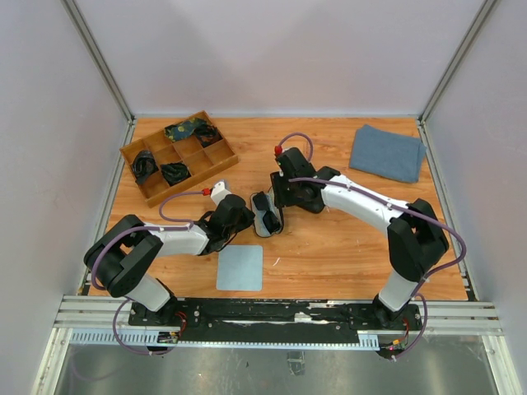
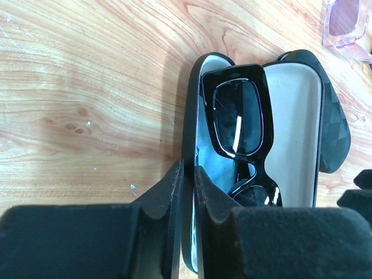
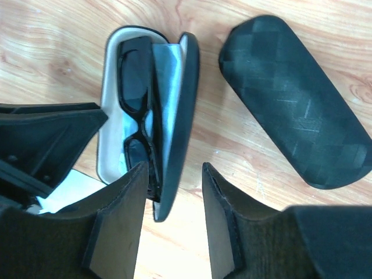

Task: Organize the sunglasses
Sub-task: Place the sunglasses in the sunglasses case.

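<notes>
Top view: left pincer [image 1: 235,218] and right pincer [image 1: 276,200] both crowd the open case [image 1: 266,216] mid-counter [image 1: 346,247]; contact is hard to tell here.

Left wrist: left pincer pinches the case rim. Black sunglasses [image 2: 237,116] sit inside, pink glasses [image 2: 346,20] loose nearby. The thin grip could slip.

Right wrist: right pincer is spread astride the lid edge; shutting the lid may jam the frame.

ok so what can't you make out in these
Pink glasses: left wrist view, cut off by the top-right edge.
Black sunglasses: left wrist view, lower lens partly hidden behind the left gripper clamping the open case.
Tray contents: top view, too small and dark to identify.
</notes>
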Robot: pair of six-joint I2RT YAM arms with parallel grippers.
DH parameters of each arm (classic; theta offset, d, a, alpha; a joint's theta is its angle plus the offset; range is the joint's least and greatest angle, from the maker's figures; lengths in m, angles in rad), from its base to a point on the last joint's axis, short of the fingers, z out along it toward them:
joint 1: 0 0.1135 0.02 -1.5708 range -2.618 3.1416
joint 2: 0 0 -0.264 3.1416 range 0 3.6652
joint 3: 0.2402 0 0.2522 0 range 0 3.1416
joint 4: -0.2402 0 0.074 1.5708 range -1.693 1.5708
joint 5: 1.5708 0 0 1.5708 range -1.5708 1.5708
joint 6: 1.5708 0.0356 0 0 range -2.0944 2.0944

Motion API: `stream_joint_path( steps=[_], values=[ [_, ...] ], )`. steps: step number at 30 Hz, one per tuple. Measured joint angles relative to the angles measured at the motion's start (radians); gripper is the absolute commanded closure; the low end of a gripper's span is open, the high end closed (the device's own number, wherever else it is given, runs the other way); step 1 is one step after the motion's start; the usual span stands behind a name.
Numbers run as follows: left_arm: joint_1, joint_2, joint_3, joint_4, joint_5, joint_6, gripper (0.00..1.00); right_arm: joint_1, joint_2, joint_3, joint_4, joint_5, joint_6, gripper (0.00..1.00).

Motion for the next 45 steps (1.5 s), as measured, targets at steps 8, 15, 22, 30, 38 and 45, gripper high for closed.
stream_joint_path(
  steps=[8, 15, 22, 30, 38, 45],
  values=[
    [0.0, 0.0, 0.0, 0.002, 0.001, 0.0, 0.85, -0.031, 0.012, -0.033, 0.029, -0.059, 0.001, 0.56],
    [0.0, 0.0, 0.0, 0.003, 0.001, 0.0, 0.85, -0.031, 0.027, -0.036, 0.06, -0.106, 0.01, 0.56],
    [0.0, 0.0, 0.0, 0.003, 0.001, 0.001, 0.85, -0.041, 0.037, -0.052, 0.084, -0.141, 0.028, 0.52],
    [0.0, 0.0, 0.0, 0.004, 0.002, 0.001, 0.85, -0.057, 0.04, -0.081, 0.109, -0.174, 0.042, 0.49],
    [0.0, 0.004, 0.0, 0.005, 0.008, 0.002, 0.85, -0.06, 0.041, -0.097, 0.138, -0.214, 0.054, 0.48],
    [0.0, 0.006, 0.0, 0.004, 0.008, 0.004, 0.84, -0.062, 0.041, -0.106, 0.158, -0.228, 0.062, 0.48]
  ],
)
